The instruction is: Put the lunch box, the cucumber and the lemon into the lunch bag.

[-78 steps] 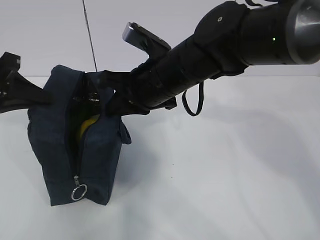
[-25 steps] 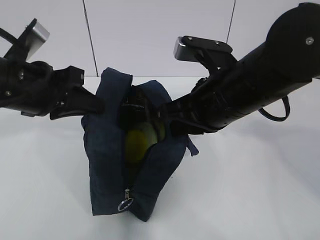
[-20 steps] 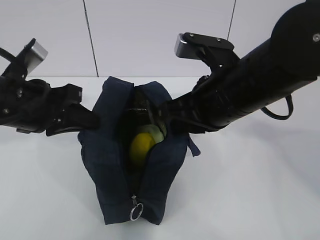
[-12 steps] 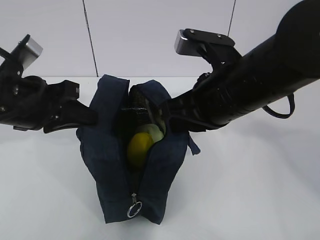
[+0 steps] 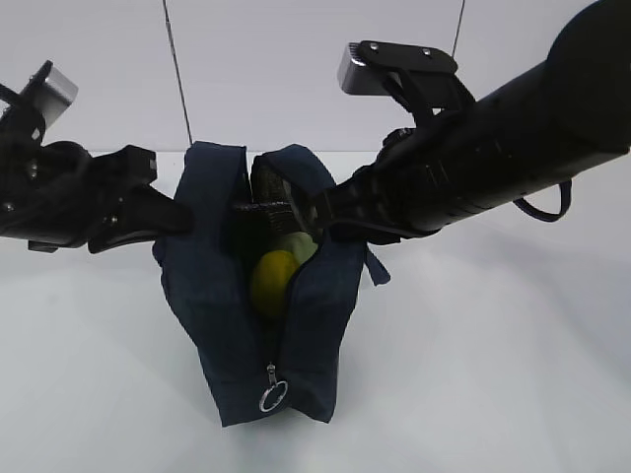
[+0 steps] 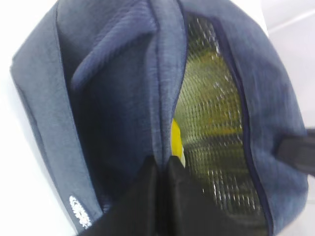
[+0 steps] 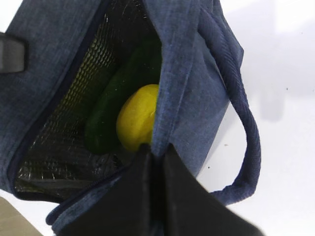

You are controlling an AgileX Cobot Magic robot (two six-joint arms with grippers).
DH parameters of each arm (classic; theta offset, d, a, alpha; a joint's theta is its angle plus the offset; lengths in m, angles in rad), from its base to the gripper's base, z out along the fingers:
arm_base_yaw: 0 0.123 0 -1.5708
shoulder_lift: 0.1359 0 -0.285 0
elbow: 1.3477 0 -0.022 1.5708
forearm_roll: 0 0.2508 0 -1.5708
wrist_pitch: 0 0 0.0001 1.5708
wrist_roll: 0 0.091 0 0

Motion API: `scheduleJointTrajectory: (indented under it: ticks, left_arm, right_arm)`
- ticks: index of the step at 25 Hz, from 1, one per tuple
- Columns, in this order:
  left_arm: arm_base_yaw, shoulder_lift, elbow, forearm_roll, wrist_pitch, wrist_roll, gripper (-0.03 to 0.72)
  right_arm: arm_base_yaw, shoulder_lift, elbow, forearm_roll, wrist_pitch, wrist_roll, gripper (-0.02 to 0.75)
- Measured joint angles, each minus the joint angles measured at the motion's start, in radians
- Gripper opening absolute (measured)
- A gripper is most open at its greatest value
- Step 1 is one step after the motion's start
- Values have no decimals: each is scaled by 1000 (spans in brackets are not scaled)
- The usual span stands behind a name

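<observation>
The navy lunch bag [image 5: 222,315] stands open on the white table, its zipper ring [image 5: 273,397] hanging at the front. Inside lies the yellow lemon [image 5: 273,281], with a pale green bit of the lunch box [image 5: 302,246] behind it. In the right wrist view the lemon [image 7: 138,123] rests against the dark cucumber [image 7: 110,115] on the silvery lining. My left gripper [image 6: 162,164] is shut on the bag's left rim, and my right gripper [image 7: 157,150] is shut on its right rim. Together they hold the mouth apart.
A loop handle [image 7: 246,142] hangs outside the bag's right wall. White table [image 5: 493,374] spreads to the right and front of the bag. A pale wall [image 5: 296,69] rises behind, and a loose black strap [image 5: 547,212] dangles under my right arm.
Both grippers have kept their hold on the rims. The bag has shifted and turned slightly between them, and its zipper ring now hangs a little further right.
</observation>
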Motion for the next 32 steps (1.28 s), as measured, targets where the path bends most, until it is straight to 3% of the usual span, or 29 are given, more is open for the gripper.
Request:
scheduleJointTrajectory:
  ticks: [4, 11, 13, 19, 32]
  left_arm:
    - [0, 0, 2, -71, -16, 52, -5]
    - [0, 0, 2, -88, -24, 74, -5]
    - [0, 6, 2, -93, -24, 74, -5]
    - [0, 28, 2, -95, -22, 77, -5]
    - [-2, 29, 2, -103, -22, 79, -5]
  right_arm:
    - [0, 4, 0, 2, -21, -32, 21]
    - [0, 14, 0, 22, -33, -84, 27]
    - [0, 14, 0, 47, -33, -112, 65]
    - [0, 14, 0, 98, -37, -144, 366]
    - [0, -66, 0, 196, -15, -153, 403]
